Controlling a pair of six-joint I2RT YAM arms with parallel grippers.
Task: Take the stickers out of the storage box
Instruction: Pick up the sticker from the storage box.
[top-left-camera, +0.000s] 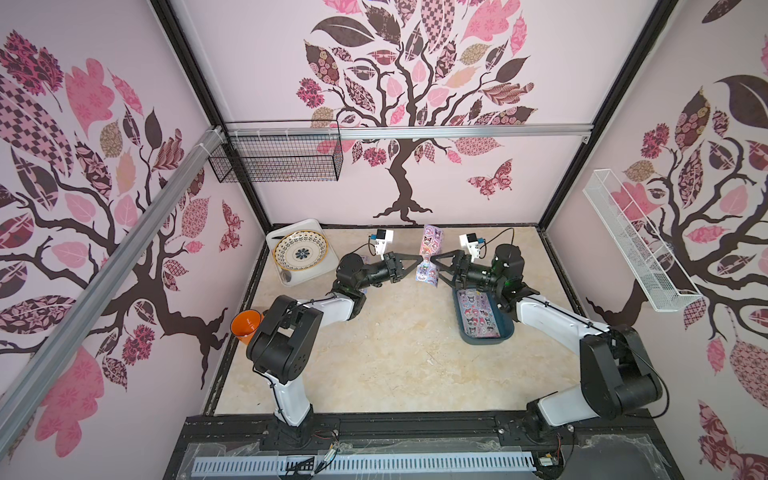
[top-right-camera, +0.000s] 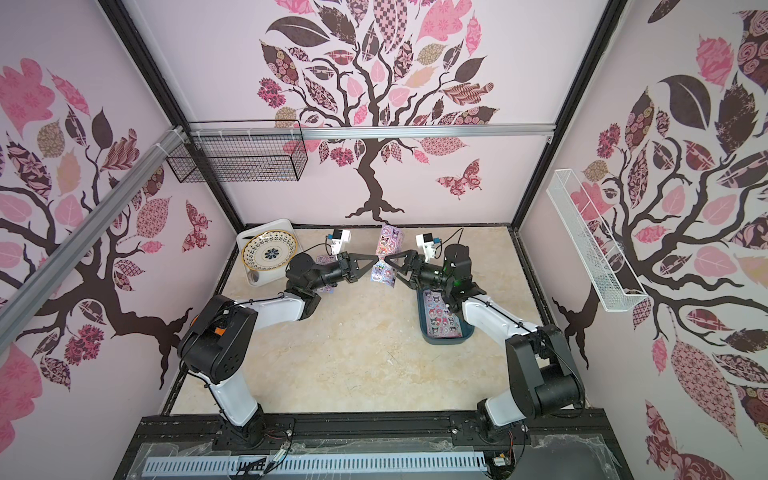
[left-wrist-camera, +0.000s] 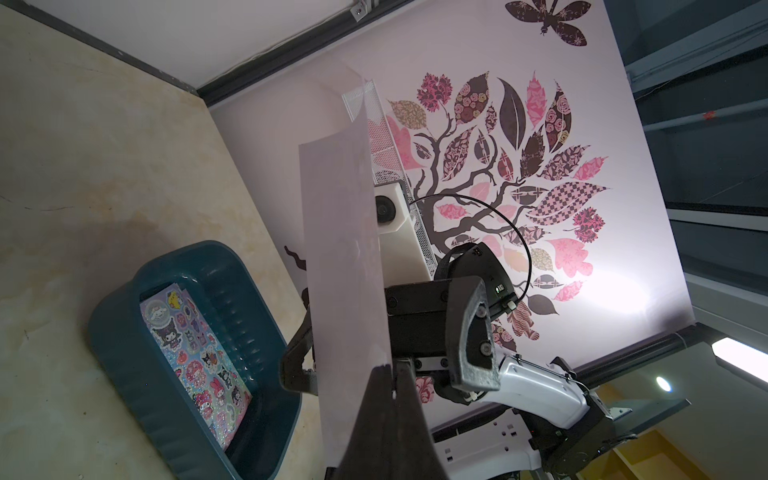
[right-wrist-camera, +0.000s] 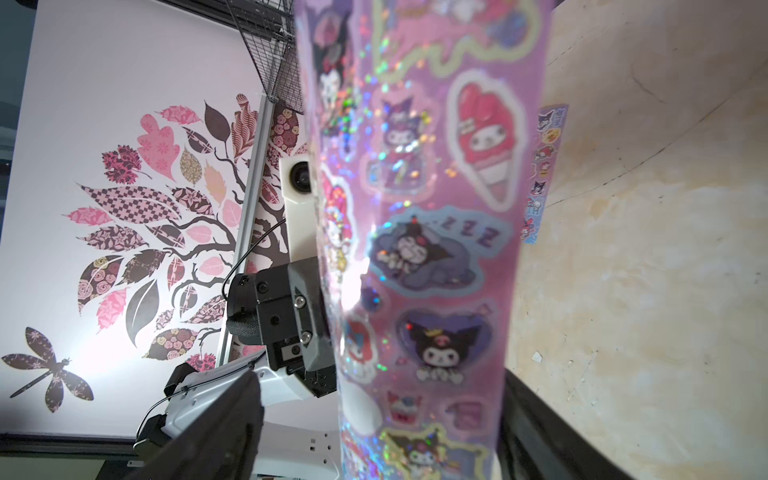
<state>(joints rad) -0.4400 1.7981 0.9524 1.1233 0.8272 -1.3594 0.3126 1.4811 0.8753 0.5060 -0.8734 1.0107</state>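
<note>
One sheet of the stickers stands upright in the air over the middle back of the table. My left gripper is shut on its edge; the left wrist view shows the sheet's plain white back. From the other side, my right gripper stands open, one finger on each side of the printed face, not pinching it. Below the right arm sits the dark teal storage box, with more stickers lying flat inside.
Another sticker sheet lies on the table under the left arm. A white tray with a patterned plate is at the back left. An orange cup stands by the left wall. Wire baskets hang on the walls.
</note>
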